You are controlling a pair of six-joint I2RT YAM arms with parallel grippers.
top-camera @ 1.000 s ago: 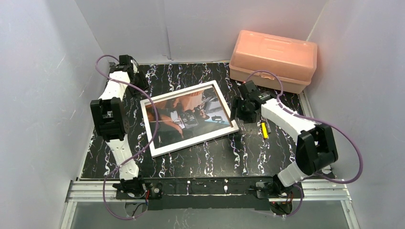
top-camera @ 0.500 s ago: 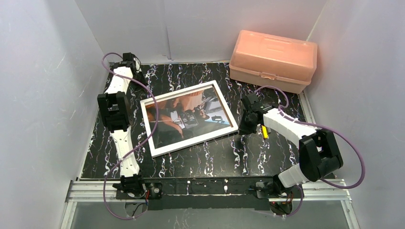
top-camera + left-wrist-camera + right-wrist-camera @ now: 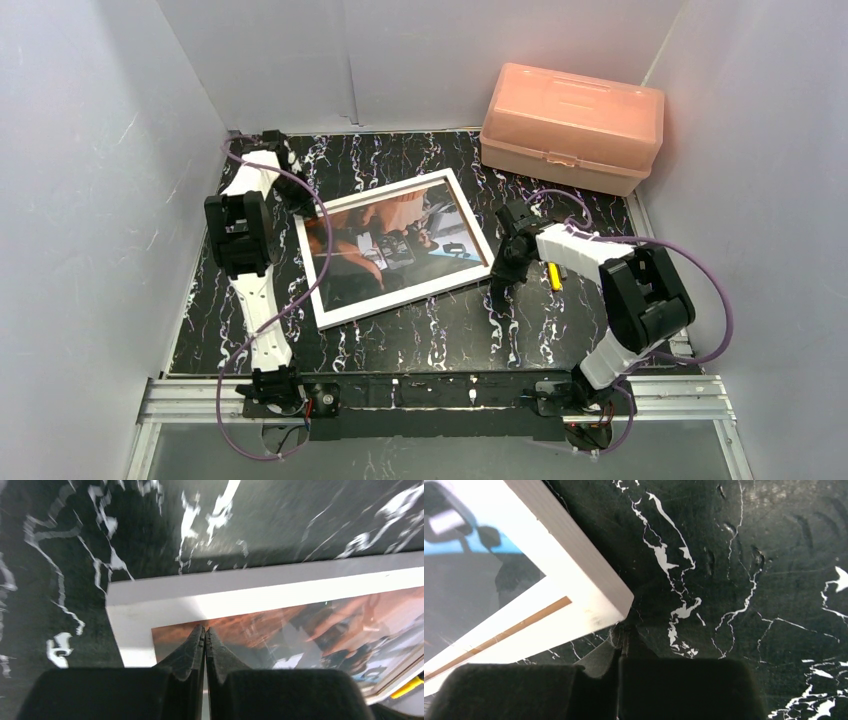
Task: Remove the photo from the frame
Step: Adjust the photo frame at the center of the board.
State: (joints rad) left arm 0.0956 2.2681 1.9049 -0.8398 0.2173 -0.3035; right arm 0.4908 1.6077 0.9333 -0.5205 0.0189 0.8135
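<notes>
The frame, white-bordered, lies flat and slightly turned on the black marbled table, with the photo face up inside it. My left gripper is at the frame's far left corner. In the left wrist view its jaws are shut with nothing between them, tips over the corner of the photo, just inside the white border. My right gripper is at the frame's near right corner. In the right wrist view it is shut and empty, tips right at the corner of the frame.
A pink plastic box stands at the back right. A small yellow object lies on the table under the right forearm. White walls close in the left, back and right sides.
Both grippers have gone from open to shut. The left one came in over the frame's far left corner. The right one swung down to the near right corner.
</notes>
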